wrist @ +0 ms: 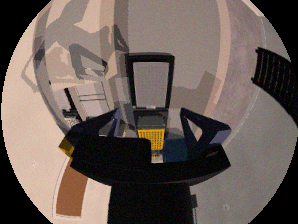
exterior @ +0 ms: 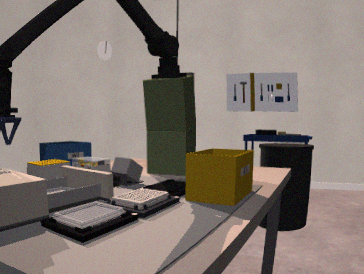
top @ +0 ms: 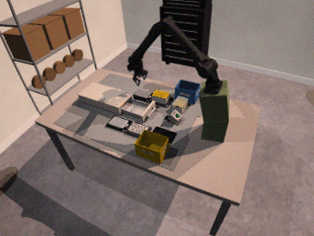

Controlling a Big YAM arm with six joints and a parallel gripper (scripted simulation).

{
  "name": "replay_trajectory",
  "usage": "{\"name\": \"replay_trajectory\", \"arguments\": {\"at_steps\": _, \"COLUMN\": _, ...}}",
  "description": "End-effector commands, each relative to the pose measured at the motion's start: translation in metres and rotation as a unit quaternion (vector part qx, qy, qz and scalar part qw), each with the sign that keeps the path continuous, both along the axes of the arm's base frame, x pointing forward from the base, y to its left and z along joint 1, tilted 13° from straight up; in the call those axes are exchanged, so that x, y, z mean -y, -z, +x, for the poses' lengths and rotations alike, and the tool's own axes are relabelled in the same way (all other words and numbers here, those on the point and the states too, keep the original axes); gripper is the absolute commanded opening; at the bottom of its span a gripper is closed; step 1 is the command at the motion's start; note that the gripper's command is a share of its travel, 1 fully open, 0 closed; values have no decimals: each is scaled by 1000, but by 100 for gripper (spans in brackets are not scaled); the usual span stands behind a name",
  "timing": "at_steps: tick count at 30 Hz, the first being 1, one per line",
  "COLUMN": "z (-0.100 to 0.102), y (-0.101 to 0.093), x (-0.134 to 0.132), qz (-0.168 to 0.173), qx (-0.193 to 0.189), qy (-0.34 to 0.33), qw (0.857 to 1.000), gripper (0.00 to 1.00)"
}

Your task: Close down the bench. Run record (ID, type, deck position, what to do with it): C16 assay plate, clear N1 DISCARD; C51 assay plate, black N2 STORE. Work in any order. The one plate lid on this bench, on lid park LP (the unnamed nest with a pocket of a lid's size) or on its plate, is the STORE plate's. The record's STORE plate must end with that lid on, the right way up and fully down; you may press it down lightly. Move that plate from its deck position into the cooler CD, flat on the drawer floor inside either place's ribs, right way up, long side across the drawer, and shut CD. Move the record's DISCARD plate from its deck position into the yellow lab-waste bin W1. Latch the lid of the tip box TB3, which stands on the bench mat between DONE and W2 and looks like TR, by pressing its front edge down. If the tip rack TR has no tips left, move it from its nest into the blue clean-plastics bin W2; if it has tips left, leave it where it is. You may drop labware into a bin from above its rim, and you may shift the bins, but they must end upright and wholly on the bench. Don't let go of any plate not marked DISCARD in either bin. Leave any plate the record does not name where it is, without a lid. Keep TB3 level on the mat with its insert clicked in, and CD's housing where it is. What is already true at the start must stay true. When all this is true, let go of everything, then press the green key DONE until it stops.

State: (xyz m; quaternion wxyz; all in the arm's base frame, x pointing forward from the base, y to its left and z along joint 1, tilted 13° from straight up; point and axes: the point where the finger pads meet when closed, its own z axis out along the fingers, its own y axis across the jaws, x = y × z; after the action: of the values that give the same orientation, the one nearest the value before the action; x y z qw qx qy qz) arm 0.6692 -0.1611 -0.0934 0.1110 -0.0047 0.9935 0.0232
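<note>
Two plates (top: pixel 118 123) side by side

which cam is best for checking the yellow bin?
Exterior. The yellow bin fills the foreground there, showing its side walls and a label, not its inside. Top shows it smaller but looks into its open top. Wrist shows only a yellow sliver at the left edge, unclear.

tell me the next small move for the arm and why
Probably lower straight down toward the dark plate under it. The pincer hangs open and empty above the bench, and the wrist view shows the plate below.
</note>
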Motion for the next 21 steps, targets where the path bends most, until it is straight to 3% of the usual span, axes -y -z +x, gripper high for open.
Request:
{"name": "replay_trajectory", "arguments": {"at_steps": 1, "z": 6, "y": -23, "x": 14, "qz": -4, "qx": 18, "qy": 5, "qw": 1000, "gripper": 100}}
{"name": "replay_trajectory", "arguments": {"at_steps": 3, "z": 9, "y": -3, "x": 15, "qz": -3, "qx": 15, "qy": 6, "qw": 1000, "gripper": 100}}
{"name": "replay_trajectory", "arguments": {"at_steps": 6, "z": 20, "y": -7, "x": 16, "qz": -5, "qx": 26, "qy": 6, "qw": 1000, "gripper": 100}}
{"name": "replay_trajectory", "arguments": {"at_steps": 13, "z": 24, "y": -2, "x": 13, "qz": -5, "qx": 27, "qy": 6, "qw": 1000, "gripper": 100}}
{"name": "replay_trajectory", "arguments": {"at_steps": 14, "z": 32, "y": -35, "x": 15, "qz": -11, "qx": 48, "qy": 6, "qw": 999, "gripper": 100}}
{"name": "replay_trajectory", "arguments": {"at_steps": 15, "z": 34, "y": -34, "x": 14, "qz": -11, "qx": 51, "qy": 5, "qw": 999, "gripper": 100}}
{"name": "replay_trajectory", "arguments": {"at_steps": 18, "z": 26, "y": 5, "x": 9, "qz": -5, "qx": 27, "qy": 5, "qw": 1000, "gripper": 100}}
{"name": "replay_trajectory", "arguments": {"at_steps": 21, "z": 22, "y": 12, "x": 6, "qz": -3, "qx": 21, "qy": 5, "qw": 1000, "gripper": 100}}
